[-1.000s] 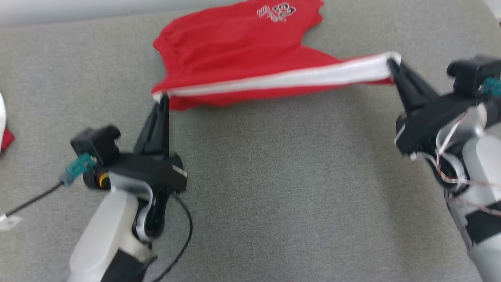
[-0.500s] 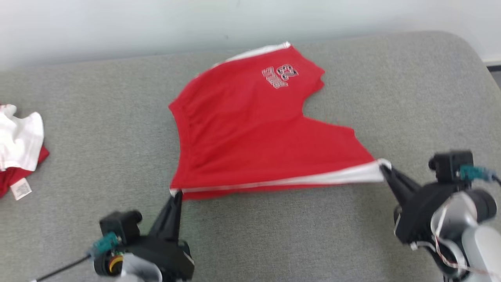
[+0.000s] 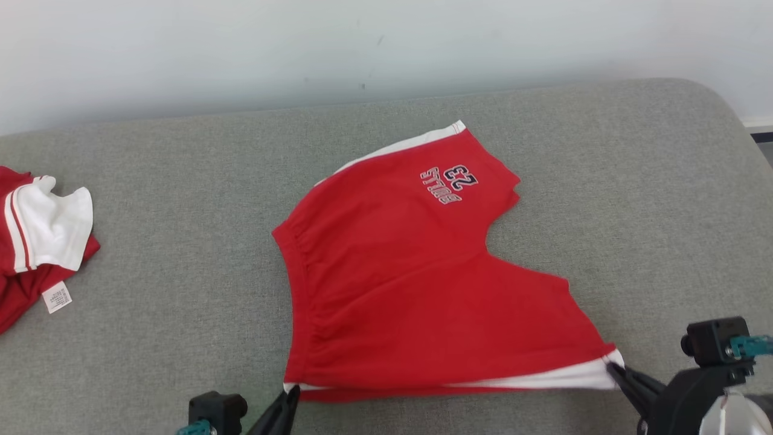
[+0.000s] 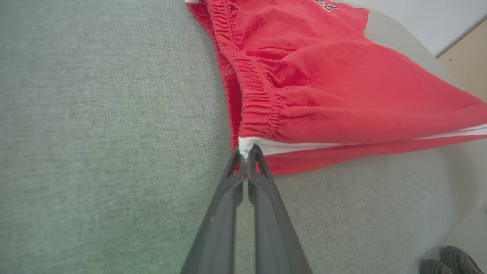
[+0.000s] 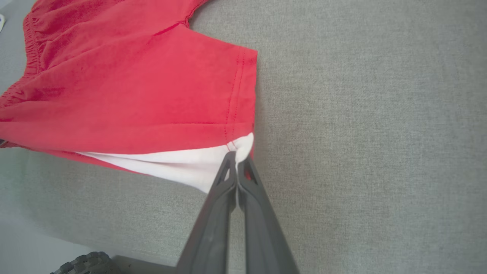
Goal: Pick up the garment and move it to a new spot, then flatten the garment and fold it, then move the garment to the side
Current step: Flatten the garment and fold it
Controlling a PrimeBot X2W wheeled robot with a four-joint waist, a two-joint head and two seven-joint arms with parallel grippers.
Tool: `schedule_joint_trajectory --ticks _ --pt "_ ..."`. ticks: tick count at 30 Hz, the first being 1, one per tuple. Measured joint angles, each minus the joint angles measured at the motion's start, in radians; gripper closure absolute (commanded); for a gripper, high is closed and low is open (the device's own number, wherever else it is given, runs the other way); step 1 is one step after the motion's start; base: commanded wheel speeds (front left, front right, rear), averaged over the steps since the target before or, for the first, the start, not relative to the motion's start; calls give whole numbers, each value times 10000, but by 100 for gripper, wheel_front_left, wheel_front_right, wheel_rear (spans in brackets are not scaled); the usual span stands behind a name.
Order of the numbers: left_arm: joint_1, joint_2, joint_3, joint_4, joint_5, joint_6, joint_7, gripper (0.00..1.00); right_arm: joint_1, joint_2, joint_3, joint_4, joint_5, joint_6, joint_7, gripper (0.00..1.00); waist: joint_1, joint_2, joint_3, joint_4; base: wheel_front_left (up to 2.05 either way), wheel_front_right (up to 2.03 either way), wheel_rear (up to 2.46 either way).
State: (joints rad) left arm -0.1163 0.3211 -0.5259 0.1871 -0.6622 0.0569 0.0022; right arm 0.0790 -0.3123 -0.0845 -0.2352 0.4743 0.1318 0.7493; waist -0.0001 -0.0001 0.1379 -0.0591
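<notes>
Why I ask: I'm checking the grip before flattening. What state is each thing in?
red shorts: lying spread on the grey cushion, near edge stretched between the grippers.
left gripper: shut on the waistband corner.
right gripper: shut on the white hem corner.
red-and-white garment: crumpled, lying apart at the left.

You saw a soft grey pad [image 3: 151, 362] before you, and a plain pale wall [image 3: 241, 48] stood behind it.

Grey fabric pad [image 3: 151, 181], far right corner rounded, red shorts [image 3: 392, 290] spread across its middle, waistband [image 3: 299, 284] to the left, crumpled red-and-white garment [image 3: 36, 241] well apart at the left edge, its white tag [image 3: 57, 298] on the pad.
</notes>
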Motion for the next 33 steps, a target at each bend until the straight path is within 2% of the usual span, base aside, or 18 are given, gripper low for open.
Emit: schedule_joint_trajectory --ticks 5,8,13,20,27,33 --pt "510 301 -186 -746 -173 94 803 100 860 207 -309 -955 326 0 1012 100 0 0 -37 8 0 0 0" --pt "572 332 -36 -1292 -355 132 857 100 700 163 -364 -1517 330 0 938 100 0 0 14 34 0 0 0" --pt "308 0 182 -1868 -928 -59 809 100 -521 -384 59 -1379 232 0 435 100 2 1 160 105 0 0 0" --pt "-871 -493 577 -1956 -1496 -320 736 100 -3023 -1229 1076 221 247 0 -755 100 2 2 423 375 0 0 0" --pt "-2569 -723 560 -918 -1296 -405 965 100 -5585 -1904 2694 2222 541 0 -1875 100 3 2 983 677 0 0 0" --pt "-3789 -1164 573 25 -934 -303 610 100 -7423 -2282 3452 3856 623 0 -2892 100 4 2 1614 947 0 0 0"
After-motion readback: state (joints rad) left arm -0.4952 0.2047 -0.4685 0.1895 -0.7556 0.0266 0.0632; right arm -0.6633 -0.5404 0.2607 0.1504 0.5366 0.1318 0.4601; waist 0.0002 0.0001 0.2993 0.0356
